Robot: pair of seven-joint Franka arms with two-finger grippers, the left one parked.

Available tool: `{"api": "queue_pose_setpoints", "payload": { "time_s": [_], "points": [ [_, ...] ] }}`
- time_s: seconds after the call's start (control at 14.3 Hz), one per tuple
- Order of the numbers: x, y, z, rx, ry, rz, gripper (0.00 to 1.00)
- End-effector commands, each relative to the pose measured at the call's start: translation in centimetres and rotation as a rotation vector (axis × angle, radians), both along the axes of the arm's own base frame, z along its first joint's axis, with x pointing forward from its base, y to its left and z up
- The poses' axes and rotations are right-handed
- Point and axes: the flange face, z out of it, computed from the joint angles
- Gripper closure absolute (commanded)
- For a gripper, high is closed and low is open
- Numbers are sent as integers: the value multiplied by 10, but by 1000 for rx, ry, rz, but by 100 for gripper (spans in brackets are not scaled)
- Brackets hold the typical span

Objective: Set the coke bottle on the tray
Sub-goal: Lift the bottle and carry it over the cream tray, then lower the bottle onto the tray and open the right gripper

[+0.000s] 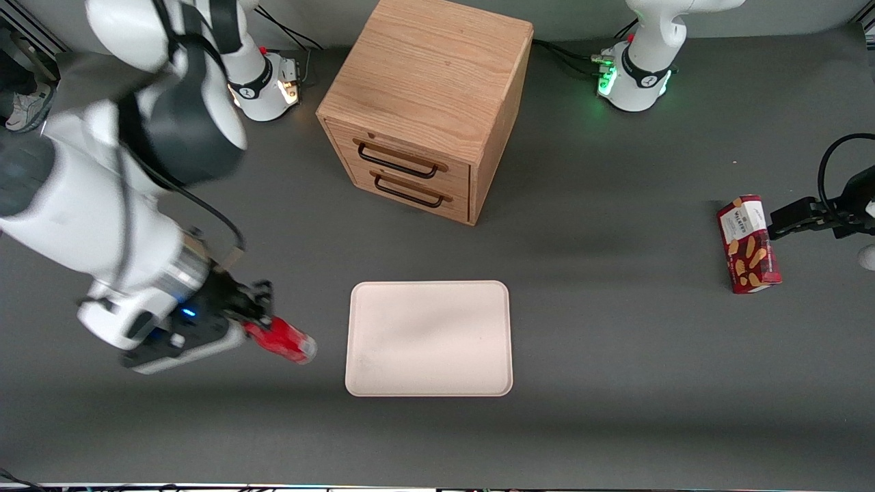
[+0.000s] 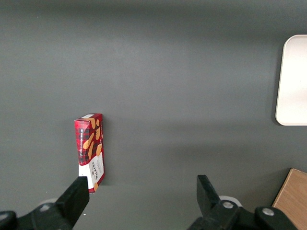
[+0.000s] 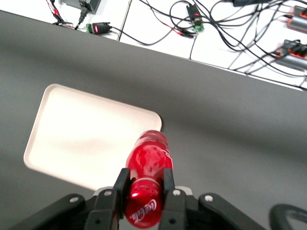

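- Gripping the coke bottle (image 3: 146,184), the claw (image 3: 143,189) has its two fingers (image 3: 120,189) closed against the bottle's sides; the bottle sticks out ahead of the claw, tilted and lifted off the bench (image 1: 615,410).
- Seen from the front, the claw (image 1: 249,320) hangs at the working arm's end of the bench, with the coke bottle (image 1: 284,339) pointing toward the tray (image 1: 428,338).
- The tray lies flat well below the bottle's tip, apart from it, with nothing on it.
- An oak two-drawer cabinet (image 1: 427,102) stands farther from the front camera than the tray.
- A red snack box (image 1: 748,244) stands toward the parked arm's end, well apart from the claw.
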Motion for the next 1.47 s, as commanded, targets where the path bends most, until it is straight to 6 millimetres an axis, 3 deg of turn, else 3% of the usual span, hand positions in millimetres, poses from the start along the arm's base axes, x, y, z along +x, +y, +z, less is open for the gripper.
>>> {"api": "queue_pose_setpoints", "payload": {
  "time_s": [0.0,0.21,0.42,0.63,0.84,1.05,1.4],
  "points": [
    [12,25,-34,3,-36,-12,100],
    [18,39,-81,0,11,-2,100],
    [23,40,-136,-26,81,-4,100],
    [29,43,-164,-26,79,-10,100],
    [29,62,-184,15,52,2,100],
    [32,67,-201,20,40,-20,100],
    [33,63,-204,-10,33,-13,100]
  ]
}}
